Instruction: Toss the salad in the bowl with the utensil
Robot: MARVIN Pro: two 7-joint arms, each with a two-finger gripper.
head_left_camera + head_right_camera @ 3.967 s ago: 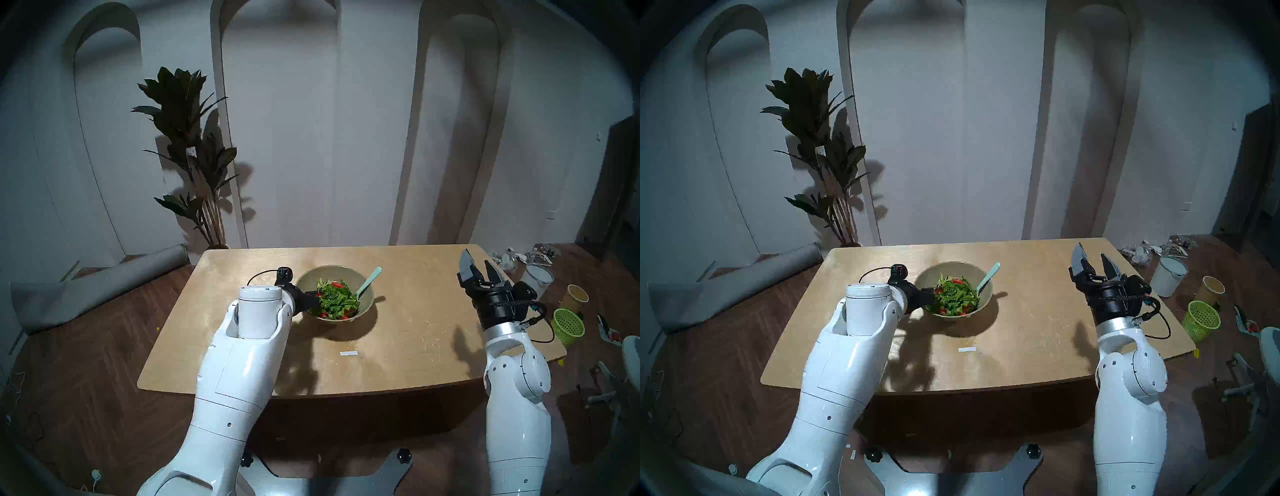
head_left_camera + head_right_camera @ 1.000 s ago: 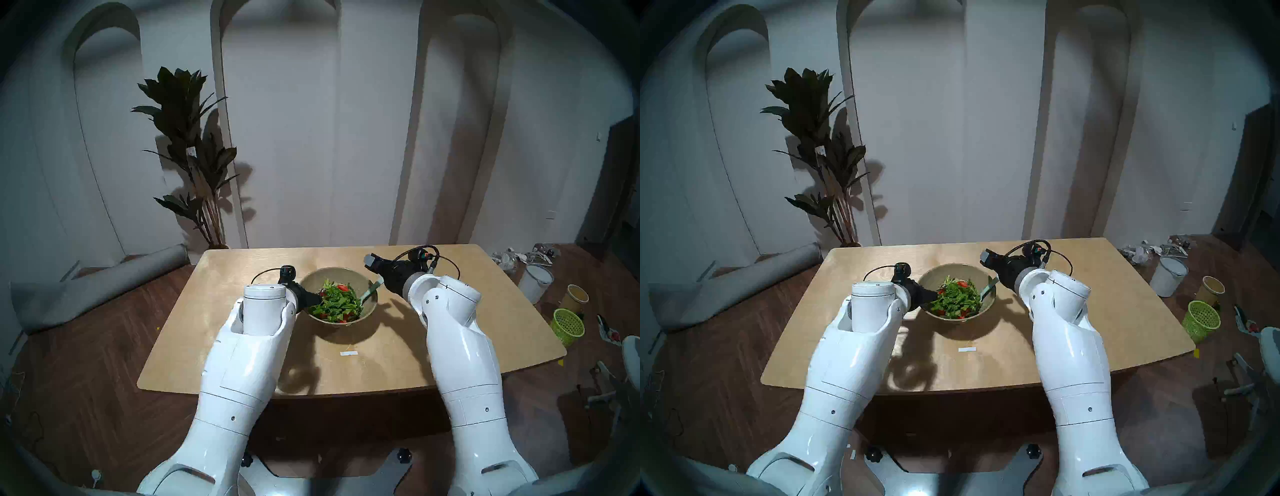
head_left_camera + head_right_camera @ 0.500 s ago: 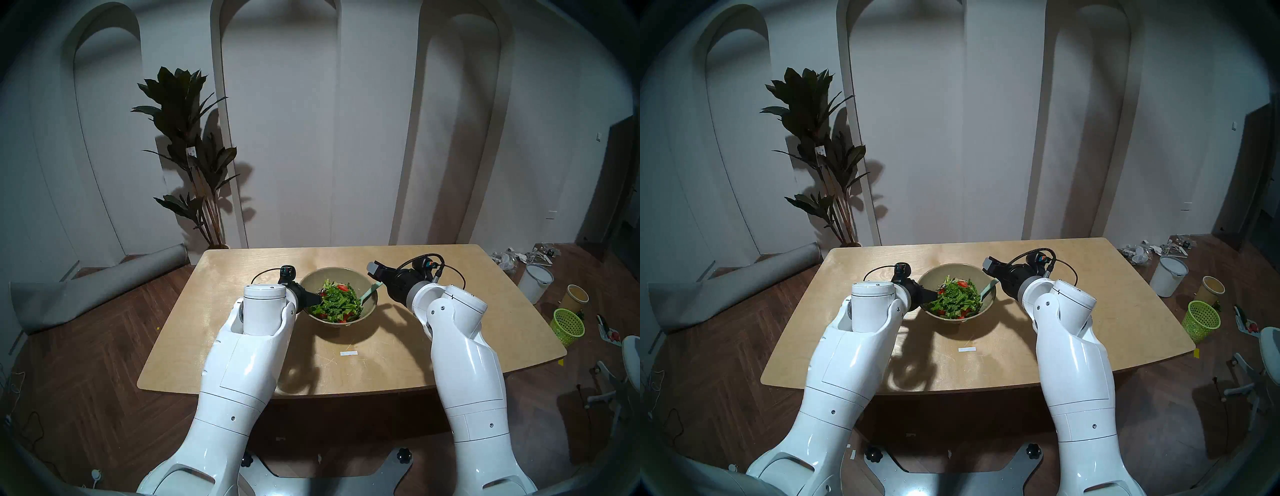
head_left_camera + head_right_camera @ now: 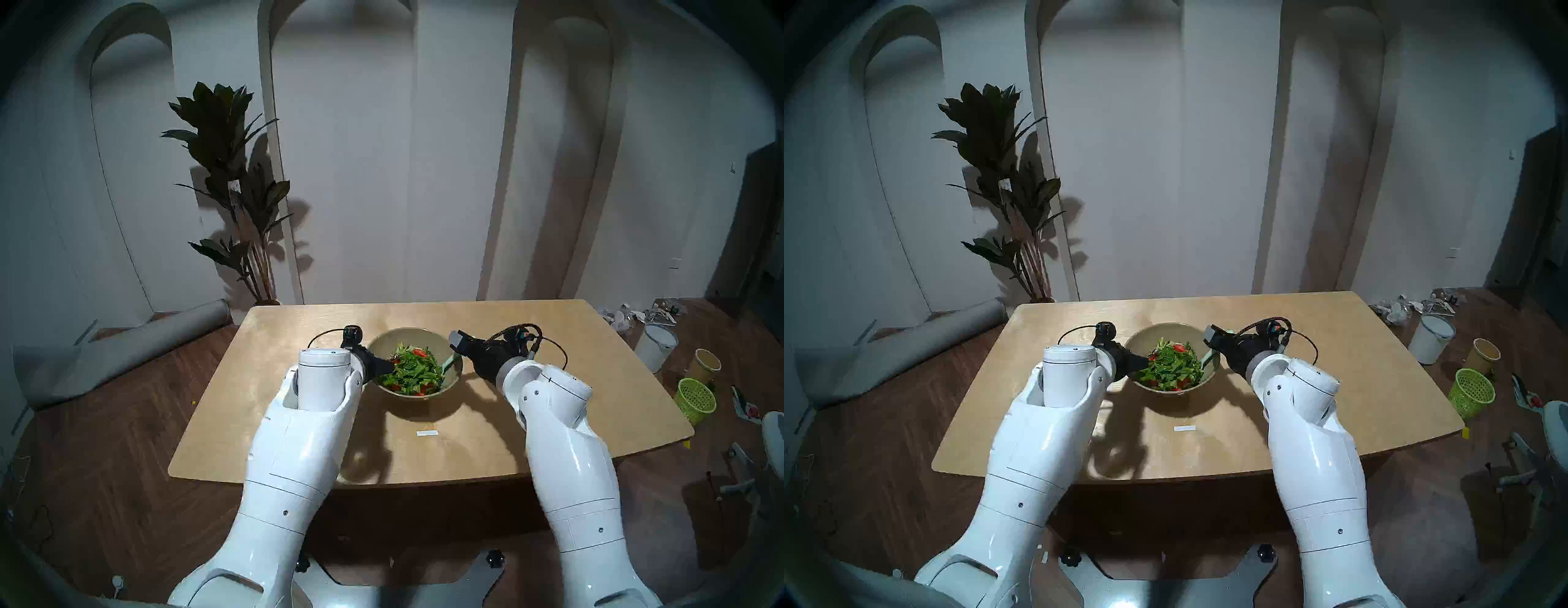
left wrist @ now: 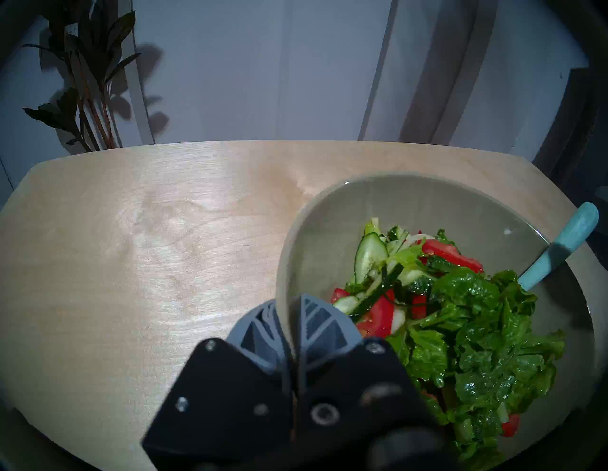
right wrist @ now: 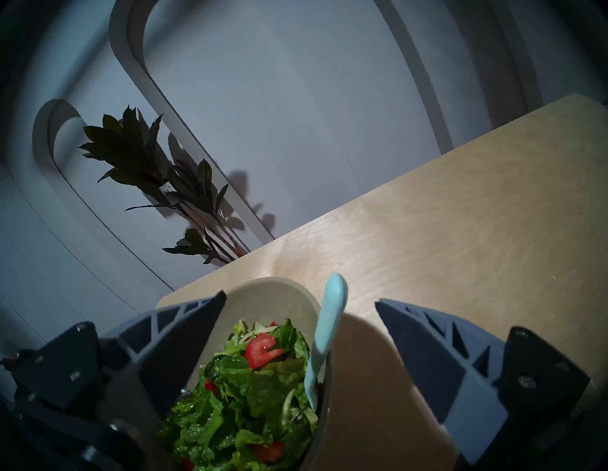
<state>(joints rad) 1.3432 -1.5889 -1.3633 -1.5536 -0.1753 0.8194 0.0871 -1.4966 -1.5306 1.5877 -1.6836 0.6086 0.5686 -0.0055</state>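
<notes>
1. The table (image 4: 530, 424), pale wood with rounded corners, carries the whole setup; the bowl sits near its middle, toward the far half.
2. Our left arm (image 4: 297, 446) reaches in from the near left edge and our right arm (image 4: 568, 446) from the near right, both angled inward at the bowl.
3. A potted plant (image 4: 229, 170) stands on the floor behind the table's far left corner, against the white arched wall.
4. The bowl (image 4: 428, 337), olive-beige and matte, rests upright on the table between the two wrists.
5. The salad (image 4: 413, 367) fills the bowl's near half: chopped green leaves, red tomato pieces, cucumber slices visible in the left wrist view (image 5: 370, 255).
6. Our left gripper (image 5: 289, 315) is clamped on the bowl's left rim, one finger (image 5: 256, 329) outside the wall, the other inside, touching it.
7. Our right gripper (image 6: 299, 302) has its jaws spread wide apart, one finger (image 6: 184, 325) over the bowl, the other over bare table; the utensil's handle stands between them, touched by neither.
8. The utensil (image 6: 329, 325), a pale mint fork, leans on the bowl's right rim with its head buried in the salad and its rounded handle end sticking up past the rim.
9. A small white strip (image 4: 427, 433) lies on the table, near side of the bowl.
</notes>
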